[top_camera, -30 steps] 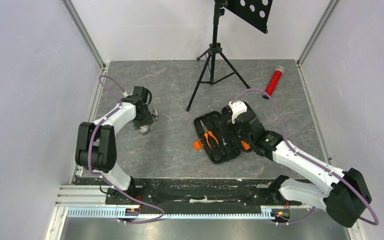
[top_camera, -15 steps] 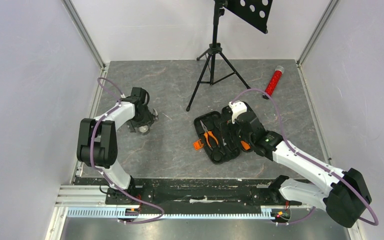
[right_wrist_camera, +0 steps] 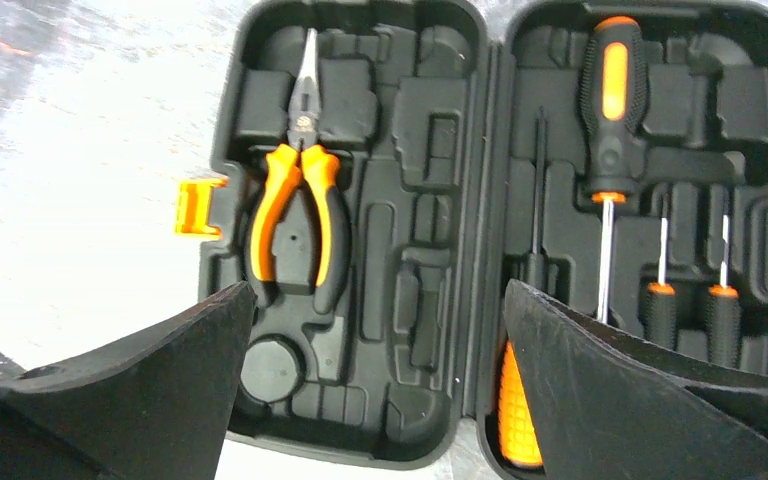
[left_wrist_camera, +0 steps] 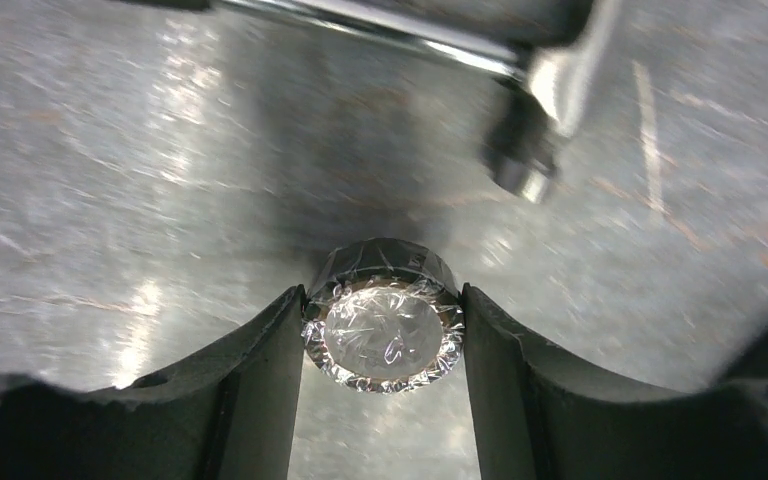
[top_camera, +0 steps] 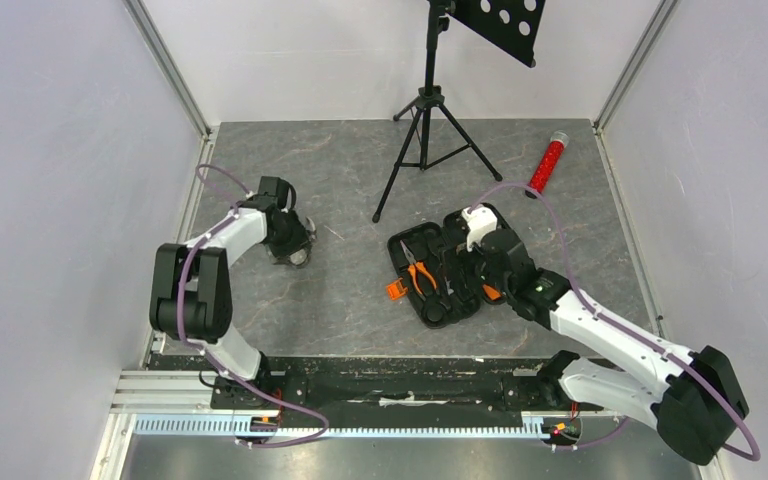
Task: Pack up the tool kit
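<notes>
The black tool kit case lies open right of the table's middle, its orange latch at the left. In the right wrist view the case holds orange-handled pliers, a large screwdriver, small screwdrivers and an orange grip. My right gripper is open and empty above the case's middle. My left gripper at the left is shut on a small round roll in shiny film, low over the table. A shiny metal tool lies just beyond it.
A black tripod stand stands at the back centre. A red glittery tube lies at the back right. Pale walls close in the left, right and back sides. The arms' base rail runs along the near edge.
My left gripper has shifted a little to the right with the roll in it. My right arm has drawn back slightly over the case, jaws still open.
</notes>
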`<state>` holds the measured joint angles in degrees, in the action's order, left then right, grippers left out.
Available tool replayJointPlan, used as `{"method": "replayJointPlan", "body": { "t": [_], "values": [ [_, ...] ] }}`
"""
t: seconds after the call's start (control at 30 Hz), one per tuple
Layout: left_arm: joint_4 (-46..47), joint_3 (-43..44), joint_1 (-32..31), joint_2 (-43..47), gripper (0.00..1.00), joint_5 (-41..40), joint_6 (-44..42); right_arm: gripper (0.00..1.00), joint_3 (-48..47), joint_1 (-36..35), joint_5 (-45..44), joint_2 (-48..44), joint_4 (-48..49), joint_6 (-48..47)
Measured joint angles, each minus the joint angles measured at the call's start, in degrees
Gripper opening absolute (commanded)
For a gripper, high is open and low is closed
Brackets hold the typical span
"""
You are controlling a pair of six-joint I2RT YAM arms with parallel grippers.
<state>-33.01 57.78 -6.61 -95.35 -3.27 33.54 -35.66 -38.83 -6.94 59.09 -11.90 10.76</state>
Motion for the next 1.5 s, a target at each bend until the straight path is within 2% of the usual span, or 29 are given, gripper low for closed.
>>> {"method": "replayJointPlan", "body": {
  "t": [0.23,0.4,0.53,0.67,0.83,1.03,1.3,1.5],
  "values": [
    [5.05,-3.58,0.00,11.41,0.51,17.86,0.02,0.98,9.25,0.07,8.76,-6.93,14.14,-2.14],
    [11.87,-6.12,-1.03,19.12,0.50,34.56,2.56,0.98,15.45,0.07,17.73,-10.47,31.23,-4.44],
    [20.11,-9.27,-5.55,25.49,0.50,44.59,9.05,0.98,23.71,0.07,24.92,-12.11,51.89,-5.99],
    [35.36,-14.78,-11.26,31.26,0.47,50.14,21.33,0.98,26.03,0.04,30.47,-8.66,67.28,-7.04],
    [49.77,-18.71,-16.55,34.18,0.47,51.01,34.42,0.98,24.20,-0.35,34.40,-3.48,80.00,-8.11],
    [60.61,-20.13,-20.41,35.54,0.47,49.42,43.87,0.98,16.37,-0.61,39.12,2.08,87.12,-9.60],
    [66.79,-23.82,-21.66,38.27,0.47,44.09,50.97,0.96,5.79,-0.72,47.39,11.37,91.06,-7.69],
    [69.02,-24.02,-21.77,39.23,0.46,42.34,54.05,0.93,1.49,-0.72,52.76,16.04,91.56,-5.16]
  ]
}}
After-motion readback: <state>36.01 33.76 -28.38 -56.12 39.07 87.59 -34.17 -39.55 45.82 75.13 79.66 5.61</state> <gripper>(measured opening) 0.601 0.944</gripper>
